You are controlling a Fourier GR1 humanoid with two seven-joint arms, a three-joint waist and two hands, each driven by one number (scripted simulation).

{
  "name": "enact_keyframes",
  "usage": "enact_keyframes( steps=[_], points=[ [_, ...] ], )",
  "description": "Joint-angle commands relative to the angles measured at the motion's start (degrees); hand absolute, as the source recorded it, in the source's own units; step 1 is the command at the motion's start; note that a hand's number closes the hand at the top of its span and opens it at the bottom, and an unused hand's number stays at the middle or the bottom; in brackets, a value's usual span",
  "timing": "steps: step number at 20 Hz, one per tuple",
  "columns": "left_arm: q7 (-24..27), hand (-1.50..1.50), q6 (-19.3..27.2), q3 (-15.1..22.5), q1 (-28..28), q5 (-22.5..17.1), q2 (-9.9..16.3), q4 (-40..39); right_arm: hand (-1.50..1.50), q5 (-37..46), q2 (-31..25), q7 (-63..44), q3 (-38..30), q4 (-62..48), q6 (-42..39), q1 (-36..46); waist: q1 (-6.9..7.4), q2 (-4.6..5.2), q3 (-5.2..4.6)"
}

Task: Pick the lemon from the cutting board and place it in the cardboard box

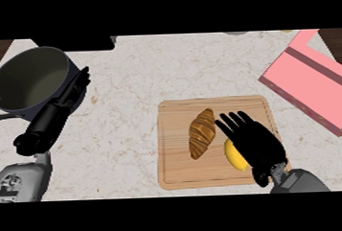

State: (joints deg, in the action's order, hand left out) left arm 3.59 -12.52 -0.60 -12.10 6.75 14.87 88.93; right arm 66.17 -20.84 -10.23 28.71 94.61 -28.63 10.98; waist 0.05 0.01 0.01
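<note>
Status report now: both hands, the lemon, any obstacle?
Left hand open beside pot. Right hand open over lemon, not gripped. Croissant close beside on cutting board. Pink box unblocked.

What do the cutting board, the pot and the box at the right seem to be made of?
The cutting board looks like light, matte wood: parallel grain lines and a routed groove near its edge. The pot looks like dark grey metal with a dull sheen on its inner wall, though a coating is possible. The box is flat pink with thin walls, probably cardboard.
</note>
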Motion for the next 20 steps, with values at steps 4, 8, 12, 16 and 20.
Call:
enact_keyframes(
  steps=[4,8,12,16,20],
  points=[
    [3.1,0.00,-1.0,-0.9,1.9,1.2,0.4,-0.4,1.50,4.1,0.2,9.0,2.4,-5.5,9.2,-0.6,0.16,-0.02,0.00],
    [2.1,0.00,-0.5,-0.9,-0.6,1.9,-1.0,-3.0,1.50,6.8,1.6,10.9,2.2,-5.2,13.2,0.4,-0.10,-0.01,0.00],
    [1.2,0.00,-3.1,-2.9,0.5,-0.7,0.7,-0.4,1.50,4.6,9.7,8.7,-1.0,-10.9,11.4,6.2,0.39,0.02,0.00],
    [0.1,0.00,-0.8,0.0,-1.5,1.9,-1.8,0.1,1.50,-3.4,16.7,7.5,-10.5,-22.0,9.5,13.8,1.40,0.34,0.05],
    [1.5,0.00,-1.1,-0.8,-0.3,1.8,-2.0,-1.8,1.50,-2.9,18.4,9.6,-14.1,-26.9,14.5,21.8,0.67,0.13,0.00]
  ],
)
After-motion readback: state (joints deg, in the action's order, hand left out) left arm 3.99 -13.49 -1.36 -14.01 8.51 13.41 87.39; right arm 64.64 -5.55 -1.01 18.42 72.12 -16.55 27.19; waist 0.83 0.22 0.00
